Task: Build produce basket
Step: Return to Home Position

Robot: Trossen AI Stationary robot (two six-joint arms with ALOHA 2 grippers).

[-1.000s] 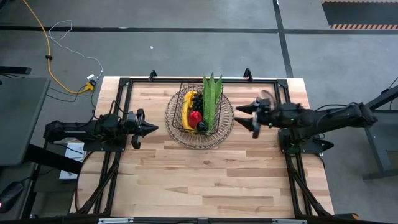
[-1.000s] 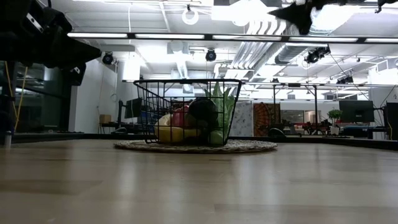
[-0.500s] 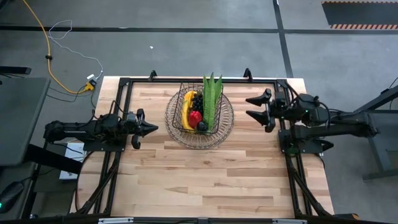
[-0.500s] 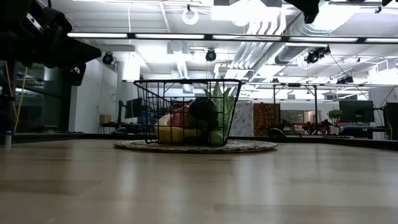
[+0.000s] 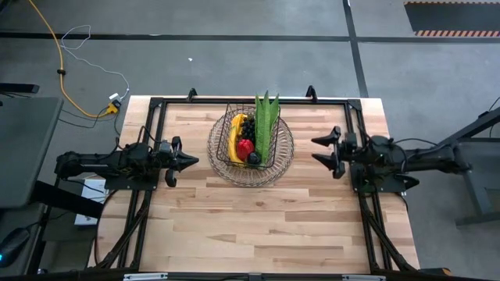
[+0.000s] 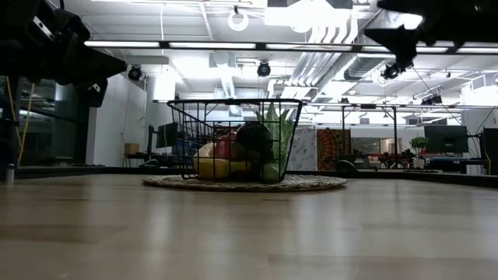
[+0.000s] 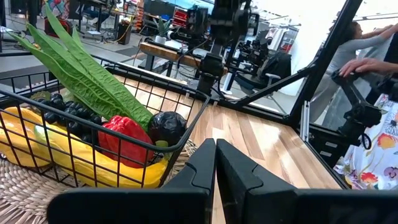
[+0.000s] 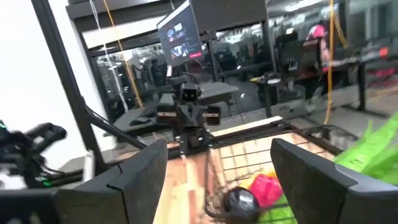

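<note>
1. Moved since a second ago: right claw (image 5: 319,151), drawn back from the basket (image 5: 223,173) toward the right of the high view and now lying level in line with its arm. Left claw (image 5: 193,160) unchanged at centre left.
2. Nearest in the low view: bare wooden worktop (image 6: 249,233), filling the lower half of the frame.
3. Beyond that, at frame centre: the basket, upright on its wide round woven rim, resting on the worktop and apart from both claws.
4. Packed together inside it, the produce:
   - yellow banana (image 5: 235,135) along the left side in the high view
   - dark grape bunch (image 5: 248,126) just above a red pepper (image 5: 245,147)
   - dark round fruit (image 5: 255,158) at the lower edge
   - long green corn ear (image 5: 266,122) along the right side, leaves poking up past the wire top
5. Left of the basket in the high view: left claw, pinched together with nothing between the fingers, held above the worktop. Tip aimed at the basket, near the rim but not touching.
6. Right of centre in the same view: right claw, spread wide and empty. Faces the basket, well clear of the rim.
7. Farthest, upper right of the left wrist view: a person's hand (image 7: 367,63) resting on dark gear beyond the worktop's edge.
</note>
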